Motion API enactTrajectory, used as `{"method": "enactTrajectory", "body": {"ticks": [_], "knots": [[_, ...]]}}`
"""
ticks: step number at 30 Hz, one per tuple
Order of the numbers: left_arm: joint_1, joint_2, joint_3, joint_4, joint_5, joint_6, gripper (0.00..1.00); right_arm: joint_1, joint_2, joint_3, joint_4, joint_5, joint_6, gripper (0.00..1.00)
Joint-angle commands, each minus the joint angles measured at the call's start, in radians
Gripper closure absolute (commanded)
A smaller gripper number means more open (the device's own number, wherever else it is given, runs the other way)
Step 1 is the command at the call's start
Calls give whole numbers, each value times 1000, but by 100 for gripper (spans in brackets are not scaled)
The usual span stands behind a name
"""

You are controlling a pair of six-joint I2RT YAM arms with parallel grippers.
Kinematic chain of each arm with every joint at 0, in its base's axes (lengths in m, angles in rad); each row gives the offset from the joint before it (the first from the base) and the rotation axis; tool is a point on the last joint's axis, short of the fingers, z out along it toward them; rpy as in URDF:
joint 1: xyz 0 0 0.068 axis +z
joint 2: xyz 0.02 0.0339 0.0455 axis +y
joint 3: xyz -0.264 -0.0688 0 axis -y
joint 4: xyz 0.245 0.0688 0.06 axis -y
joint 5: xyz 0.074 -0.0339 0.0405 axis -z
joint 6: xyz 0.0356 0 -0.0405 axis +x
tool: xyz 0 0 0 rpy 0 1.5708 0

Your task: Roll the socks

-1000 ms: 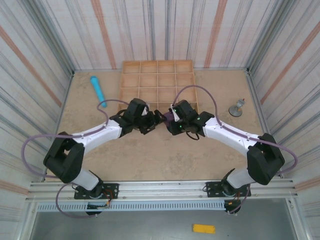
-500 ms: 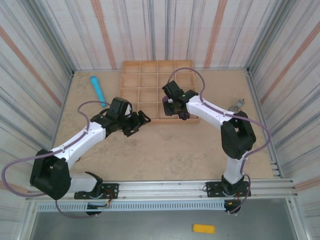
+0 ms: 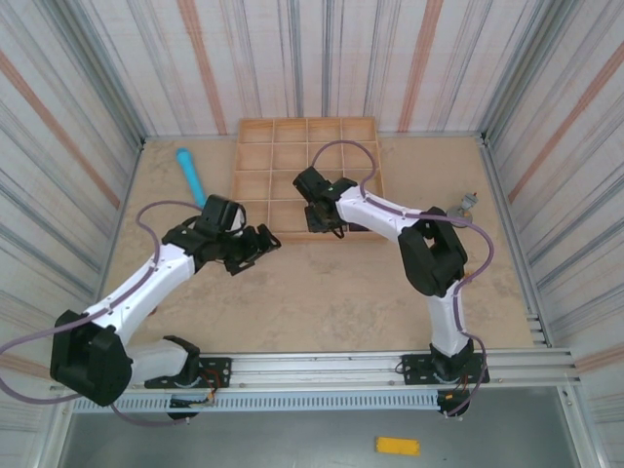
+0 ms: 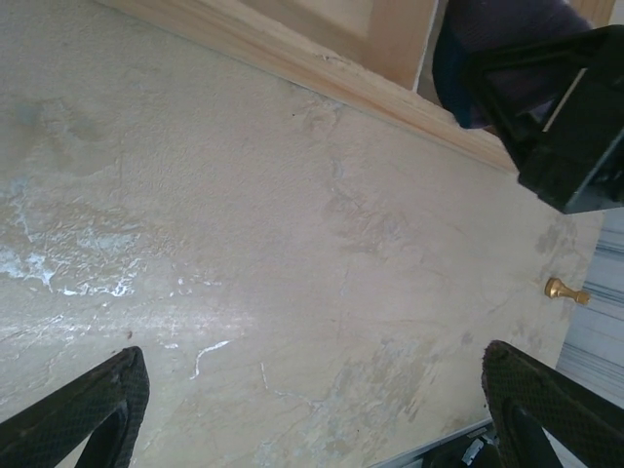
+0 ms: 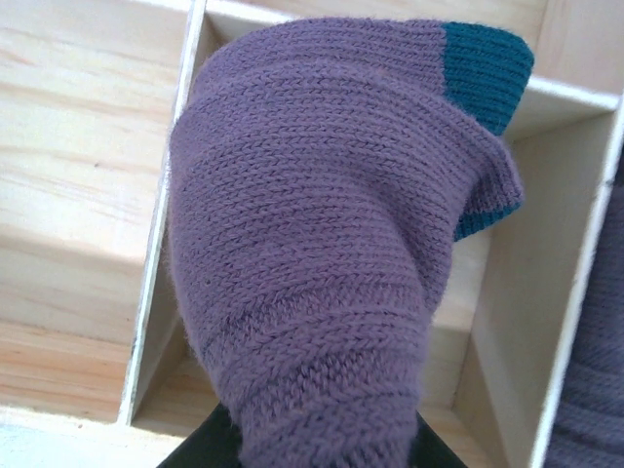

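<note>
The purple knit socks [image 5: 312,253] form one bundle with a teal toe, hanging over a front compartment of the wooden tray [image 5: 88,205]. My right gripper [image 5: 322,453] is shut on the bundle from above; its dark fingers [image 5: 195,450] peek out at the bundle's top. From above, the right gripper [image 3: 320,214] sits over the tray's front row, near the middle. My left gripper [image 3: 259,244] hovers open over bare table just in front of the tray's left corner. In the left wrist view its fingers [image 4: 88,405] stand wide apart, and the socks [image 4: 487,39] show at top right.
The gridded tray [image 3: 255,156] sits at the back centre. A light blue cylinder [image 3: 188,172] lies to its left. A small metal foot [image 3: 464,208] rests at the right. More purple knit [image 5: 590,390] shows in the neighbouring compartment.
The right gripper carried the sock bundle from the table's middle up to the tray and leftward along its front row. The left gripper let go and drew back to the left.
</note>
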Motion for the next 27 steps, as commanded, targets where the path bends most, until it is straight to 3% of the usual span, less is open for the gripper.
{"method": "enactTrajectory", "body": {"ticks": [1, 17, 22, 27], "knots": [[11, -26, -31, -9, 7, 17, 9, 11, 21, 5, -42, 25, 65, 100], [27, -44, -60, 1, 12, 9, 10, -1, 159, 121, -71, -32, 96, 96], [28, -45, -61, 4, 10, 7, 10, 6, 145, 80, -33, -91, 90, 77], [30, -37, -62, 6, 12, 4, 11, 6, 86, 30, -2, -111, 69, 51]]}}
